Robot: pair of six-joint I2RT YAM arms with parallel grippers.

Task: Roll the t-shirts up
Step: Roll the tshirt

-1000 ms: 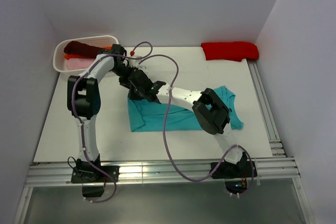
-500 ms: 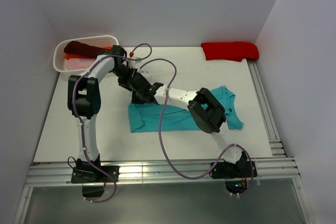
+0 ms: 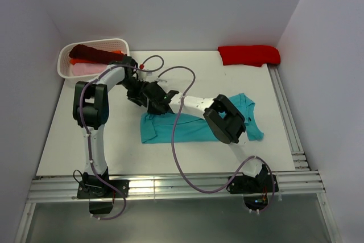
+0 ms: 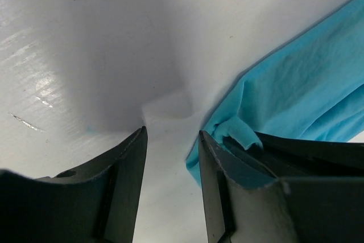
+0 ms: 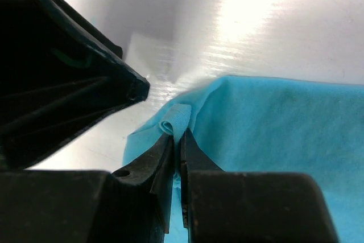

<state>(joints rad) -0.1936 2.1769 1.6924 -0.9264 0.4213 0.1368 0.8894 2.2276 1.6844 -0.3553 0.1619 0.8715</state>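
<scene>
A teal t-shirt (image 3: pixel 158 132) lies spread flat in the middle of the table. My right gripper (image 3: pixel 153 106) reaches across to the shirt's far left corner. In the right wrist view this gripper (image 5: pixel 177 135) is shut on a small curled fold of the teal hem (image 5: pixel 176 119). My left gripper (image 3: pixel 138 95) sits just beside it at the same corner. Its jaws (image 4: pixel 170 146) stand open over bare table, with the teal t-shirt's edge (image 4: pixel 296 89) just outside its right finger (image 4: pixel 219 180). A bright red t-shirt (image 3: pixel 249 55) lies bunched at the far right.
A white basket (image 3: pixel 63 71) at the far left corner holds a maroon t-shirt (image 3: pixel 85 52), a pink one (image 3: pixel 82 69) and a bit of orange (image 3: pixel 116 52). Purple cables (image 3: pixel 179 118) loop over the teal shirt. Walls close in at the back, left and right.
Both grippers have shifted a little nearer, staying together at the teal shirt's far left corner. The left jaws have narrowed slightly.
</scene>
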